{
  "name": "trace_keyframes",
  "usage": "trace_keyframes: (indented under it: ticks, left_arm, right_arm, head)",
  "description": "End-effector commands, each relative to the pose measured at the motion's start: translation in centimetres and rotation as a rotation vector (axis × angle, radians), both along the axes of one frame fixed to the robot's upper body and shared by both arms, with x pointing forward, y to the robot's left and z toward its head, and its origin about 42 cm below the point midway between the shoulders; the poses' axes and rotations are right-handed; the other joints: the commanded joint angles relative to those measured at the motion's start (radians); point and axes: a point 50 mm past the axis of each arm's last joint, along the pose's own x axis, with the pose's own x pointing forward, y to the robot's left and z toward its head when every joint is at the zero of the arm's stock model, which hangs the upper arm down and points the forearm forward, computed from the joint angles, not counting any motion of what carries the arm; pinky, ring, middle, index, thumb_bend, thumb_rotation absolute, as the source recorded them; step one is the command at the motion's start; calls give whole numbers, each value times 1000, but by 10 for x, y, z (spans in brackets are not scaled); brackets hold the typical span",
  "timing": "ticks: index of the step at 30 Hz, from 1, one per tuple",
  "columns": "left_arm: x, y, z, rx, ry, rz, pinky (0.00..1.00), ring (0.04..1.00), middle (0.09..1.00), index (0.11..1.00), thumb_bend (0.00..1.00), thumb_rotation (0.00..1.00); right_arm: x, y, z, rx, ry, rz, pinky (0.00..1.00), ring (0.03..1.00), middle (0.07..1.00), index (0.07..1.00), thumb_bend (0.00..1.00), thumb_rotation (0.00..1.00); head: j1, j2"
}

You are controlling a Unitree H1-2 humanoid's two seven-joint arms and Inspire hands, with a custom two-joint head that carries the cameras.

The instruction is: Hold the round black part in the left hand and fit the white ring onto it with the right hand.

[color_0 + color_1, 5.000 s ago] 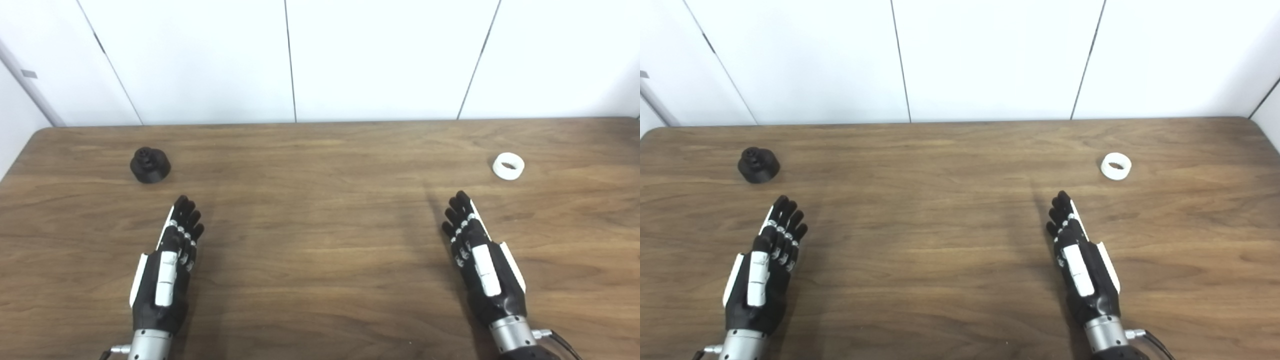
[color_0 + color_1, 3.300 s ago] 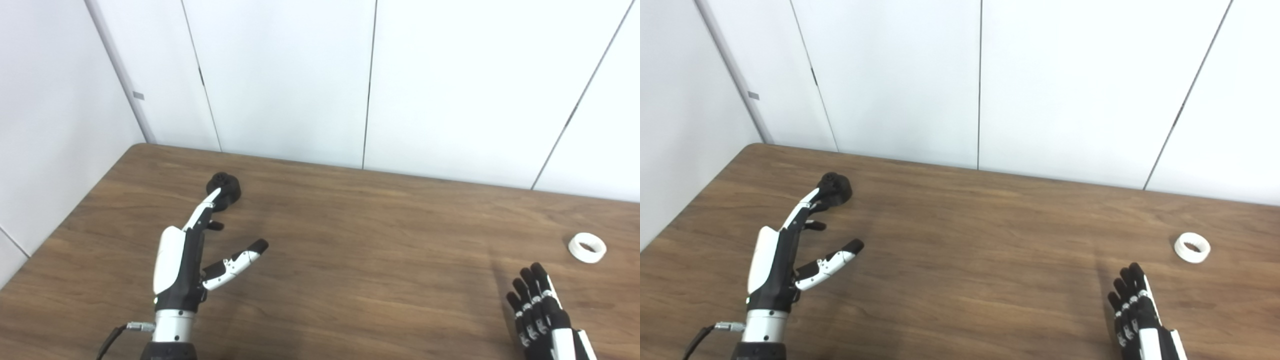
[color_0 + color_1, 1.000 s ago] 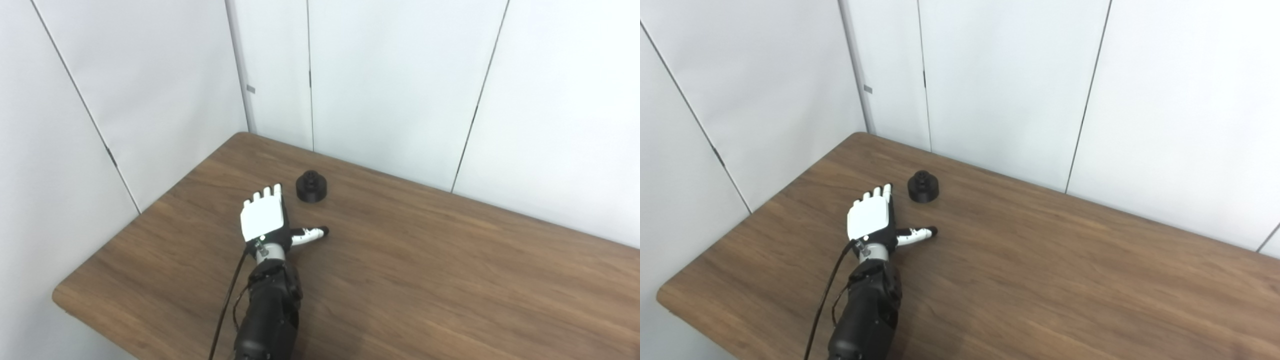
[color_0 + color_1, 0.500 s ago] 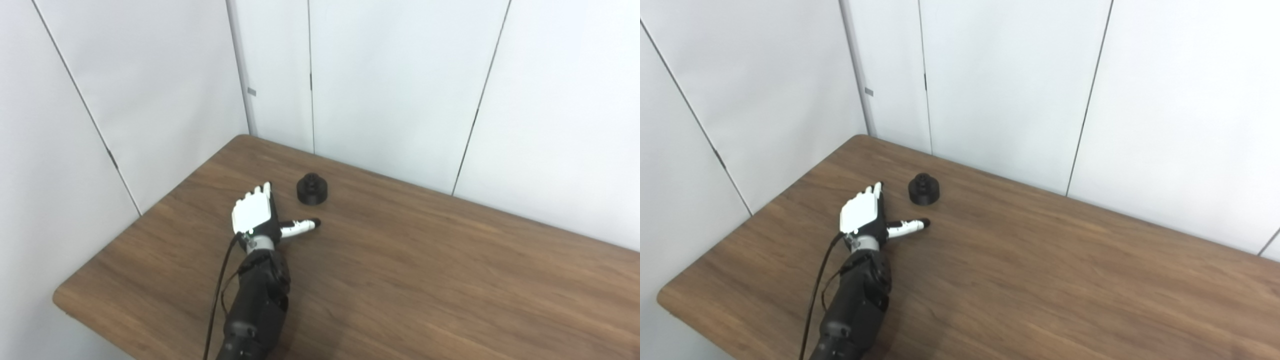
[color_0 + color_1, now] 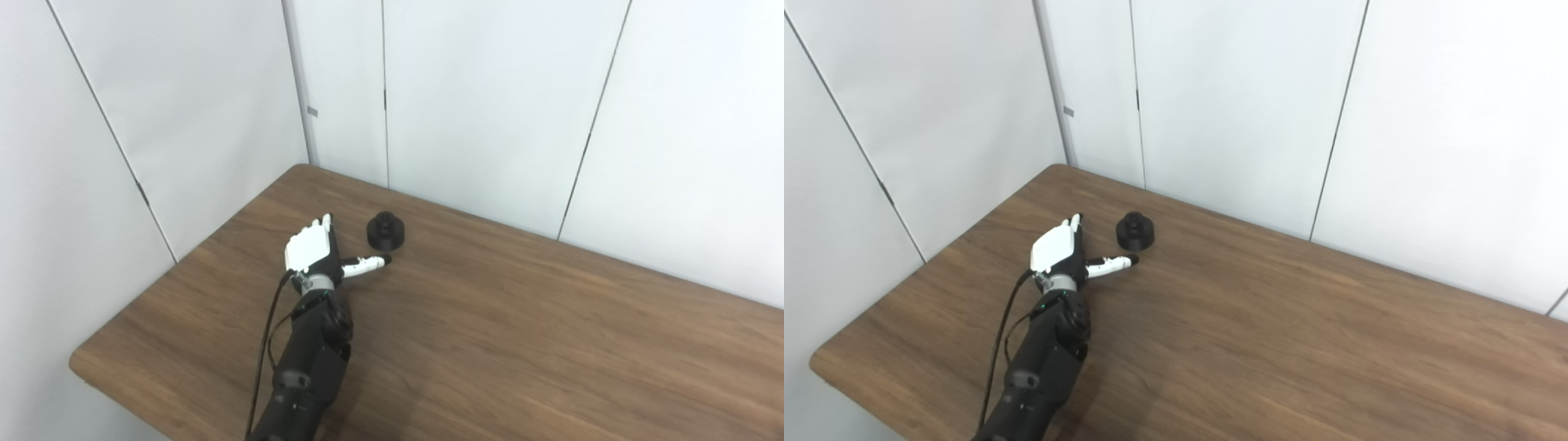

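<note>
Nearest the camera, the dark forearm of the left arm (image 5: 312, 361) rises from the bottom edge with a thin black cable (image 5: 264, 343) looping along its left side, and it reaches out over the brown wood-grain tabletop (image 5: 520, 343). At its end the left hand (image 5: 313, 254) is seen from its white back; its fingers (image 5: 1072, 223) lie side by side pointing away, and the thumb (image 5: 366, 264) sticks out well to the right, so the hand is spread and holds nothing. Just past the thumb tip, apart from it, the round black part (image 5: 386, 233) sits upright on the tabletop, a low drum with a smaller knob on top. The two views show almost the same thing; the right eye view sets everything a little further left and catches one more wall seam at its lower right corner, while the left eye view shows slightly more of the left wall. The tabletop has a rounded near-left corner (image 5: 821, 364) and runs into a room corner formed by plain white panelled walls (image 5: 490, 92) with dark vertical seams; a small grey tag (image 5: 312, 111) sits on the corner post.
</note>
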Motion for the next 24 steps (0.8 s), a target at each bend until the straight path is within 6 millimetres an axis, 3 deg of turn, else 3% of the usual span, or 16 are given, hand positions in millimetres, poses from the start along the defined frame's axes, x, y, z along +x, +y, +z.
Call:
trace_keyframes:
  ticks: [1, 15, 24]
  left_arm:
    - [16, 3, 20, -1, -46, -11, 1000, 1000, 1000, 1000, 1000, 606]
    - [39, -8, 30, 18, -40, -80, 1000, 1000, 1000, 1000, 1000, 615]
    - [42, -19, 25, 14, -28, -122, 1000, 1000, 1000, 1000, 1000, 625]
  right_arm:
    - [-27, 1, -29, 34, 94, -17, 1000, 1000, 1000, 1000, 688, 759]
    - [-37, 6, -29, 36, 94, -31, 1000, 1000, 1000, 1000, 701, 770]
    - [-41, 11, -26, 23, 88, -25, 1000, 1000, 1000, 1000, 671, 777]
  head:
    - [-1, 2]
    - [-31, 7]
    - [-40, 7]
